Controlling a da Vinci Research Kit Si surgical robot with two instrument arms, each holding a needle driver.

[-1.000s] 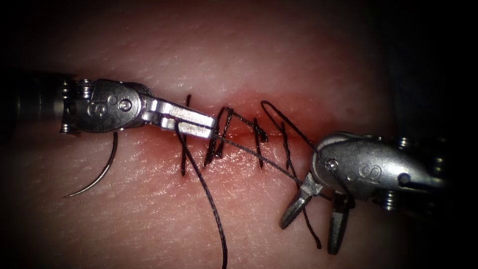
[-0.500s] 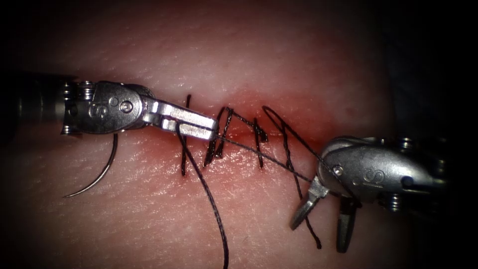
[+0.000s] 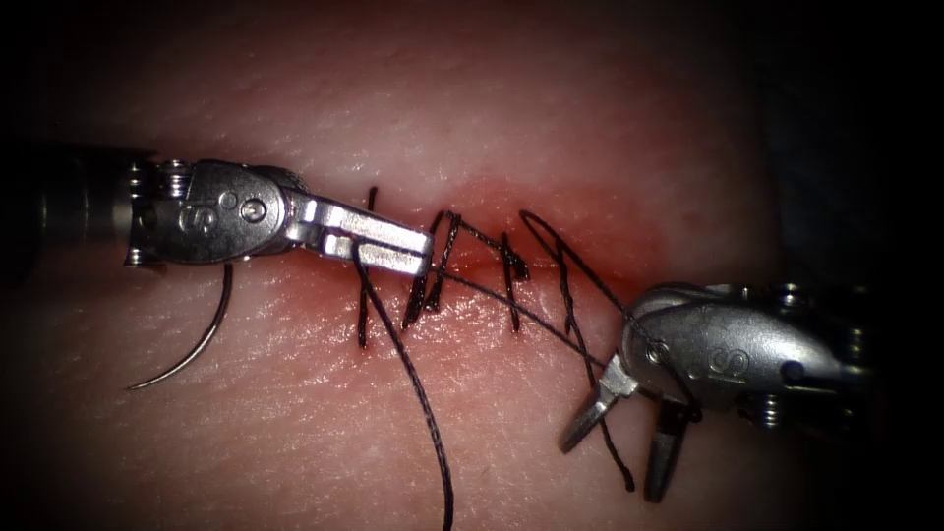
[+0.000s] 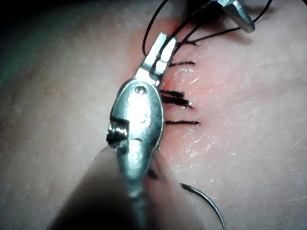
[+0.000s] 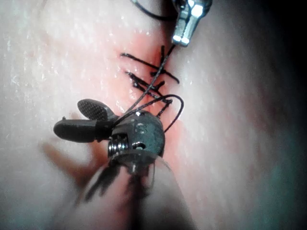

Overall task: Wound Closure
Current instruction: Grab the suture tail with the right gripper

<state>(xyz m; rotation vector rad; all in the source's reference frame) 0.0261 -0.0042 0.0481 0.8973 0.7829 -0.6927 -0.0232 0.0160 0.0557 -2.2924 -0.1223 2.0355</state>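
Endoscope view: left tool (image 3: 418, 254) grips thread (image 3: 418, 393); right tool (image 3: 619, 442) open, needle (image 3: 192, 349) free.

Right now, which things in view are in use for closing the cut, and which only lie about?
In use:
- left pincer, shut on the thread
- right pincer, open, holding nothing, thread draped over its wrist
- tissue with the stitched cut

Lying about:
- needle, free on the tissue, left of the stitches, held by neither tool

The endoscope view is brightest on the middle of the tissue (image 3: 472, 118) and fades to near black at its edges and corners. Glare glints off the left tool (image 3: 423, 256) and the right tool (image 3: 612, 470). In the right wrist view the strongly lit tissue carries the tool's soft shadow.
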